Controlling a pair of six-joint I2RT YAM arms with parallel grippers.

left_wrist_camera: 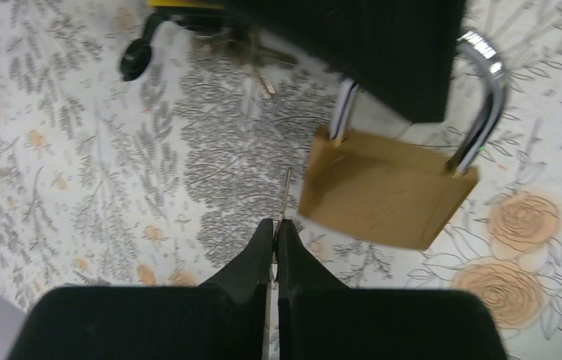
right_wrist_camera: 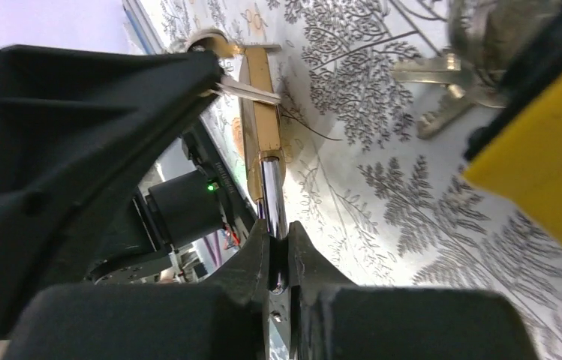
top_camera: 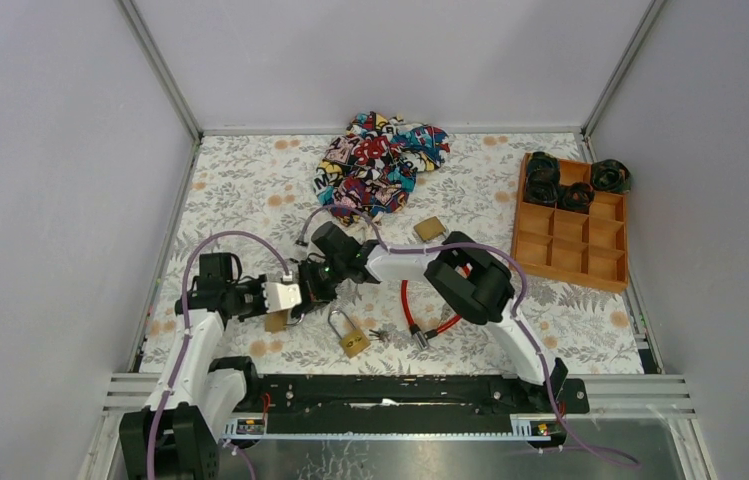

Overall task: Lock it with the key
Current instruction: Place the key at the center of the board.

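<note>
A brass padlock [left_wrist_camera: 386, 191] with its steel shackle [left_wrist_camera: 488, 97] raised hangs just above the floral mat. My right gripper [right_wrist_camera: 277, 232] is shut on the shackle [right_wrist_camera: 271, 195]. The lock shows edge-on in the right wrist view as a padlock body [right_wrist_camera: 261, 97]. My left gripper [left_wrist_camera: 276, 225] is shut on a thin key [left_wrist_camera: 287, 191]. The key's blade [right_wrist_camera: 251, 91] points at the body's left edge, near a lower corner. I cannot tell whether it is in a keyhole. From above, both grippers meet at the padlock [top_camera: 275, 321], left gripper [top_camera: 290, 297] and right gripper [top_camera: 306, 296].
A second brass padlock [top_camera: 351, 337] lies on the mat with a bunch of keys [top_camera: 380, 335] beside it. A red cable lock [top_camera: 408, 305] lies under the right arm. Farther back lie a third padlock [top_camera: 430, 228] and a patterned cloth [top_camera: 380, 160]. A wooden compartment tray [top_camera: 570, 245] stands right.
</note>
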